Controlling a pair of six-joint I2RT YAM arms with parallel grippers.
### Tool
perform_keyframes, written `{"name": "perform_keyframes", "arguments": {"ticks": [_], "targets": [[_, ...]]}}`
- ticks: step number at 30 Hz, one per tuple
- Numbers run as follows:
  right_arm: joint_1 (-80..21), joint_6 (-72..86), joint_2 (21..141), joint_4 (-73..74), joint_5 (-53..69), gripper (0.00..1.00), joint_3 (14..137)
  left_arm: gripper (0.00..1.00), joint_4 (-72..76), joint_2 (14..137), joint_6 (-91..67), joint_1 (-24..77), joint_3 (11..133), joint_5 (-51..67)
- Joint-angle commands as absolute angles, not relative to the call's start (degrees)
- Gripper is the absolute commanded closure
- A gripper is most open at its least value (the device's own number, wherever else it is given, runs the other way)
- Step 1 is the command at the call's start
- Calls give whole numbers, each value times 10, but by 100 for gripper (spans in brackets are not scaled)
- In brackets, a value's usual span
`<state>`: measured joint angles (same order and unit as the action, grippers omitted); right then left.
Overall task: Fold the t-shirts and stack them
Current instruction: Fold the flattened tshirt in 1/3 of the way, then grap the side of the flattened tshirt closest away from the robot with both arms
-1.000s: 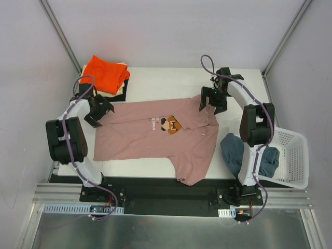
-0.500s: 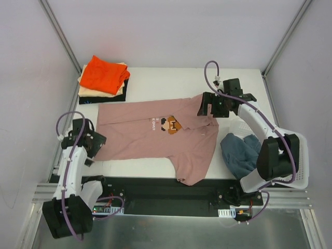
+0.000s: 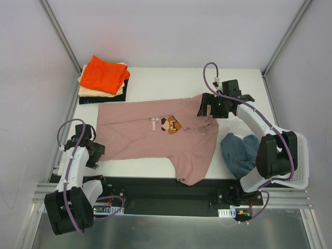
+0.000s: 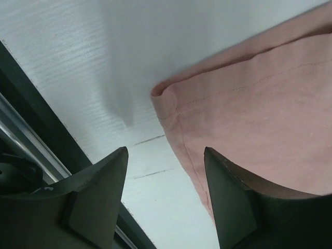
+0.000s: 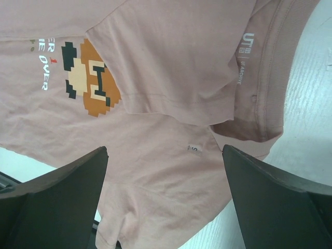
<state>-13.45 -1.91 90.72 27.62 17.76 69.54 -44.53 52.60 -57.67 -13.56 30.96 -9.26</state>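
Progress: three of five done. An orange tee point(image 3: 104, 72), cream tee point(image 3: 120, 89) and black tee point(image 3: 98, 97) sit folded and stacked at the table's point(image 3: 171, 83) far left. One pink t-shirt point(image 3: 150, 137) lies spread mid-table, barely begun. One slate blue tee point(image 3: 237, 150) is heaped by the basket point(image 3: 293, 155), untouched. The left gripper point(image 4: 165, 155), jaws apart, straddles the pink hem corner point(image 4: 166, 96). The right gripper point(image 5: 165, 150) gapes above the collar point(image 5: 262, 78), empty.

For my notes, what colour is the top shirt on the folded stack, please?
Bright orange shirt, best in the top external view.
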Motion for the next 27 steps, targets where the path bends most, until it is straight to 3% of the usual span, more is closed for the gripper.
{"name": "perform_keyframes", "arguments": {"ticks": [1, 7, 13, 23, 26, 27], "targets": [[-131, -23, 903, 273, 149, 3, 695, 40, -418, 562, -587, -147, 308, -84], [-128, -21, 911, 279, 139, 3, 700, 54, -410, 583, -583, -150, 301, -91], [-128, -20, 926, 283, 142, 3, 704, 55, -388, 586, -583, -154, 283, -99], [-130, -31, 913, 281, 156, 3, 697, 67, -349, 630, -568, -163, 279, -90], [-133, -25, 895, 258, 176, 3, 674, 86, -331, 639, -558, -163, 277, -77], [-137, -22, 889, 239, 190, 3, 667, 100, -326, 638, -557, -163, 276, -72]]}}
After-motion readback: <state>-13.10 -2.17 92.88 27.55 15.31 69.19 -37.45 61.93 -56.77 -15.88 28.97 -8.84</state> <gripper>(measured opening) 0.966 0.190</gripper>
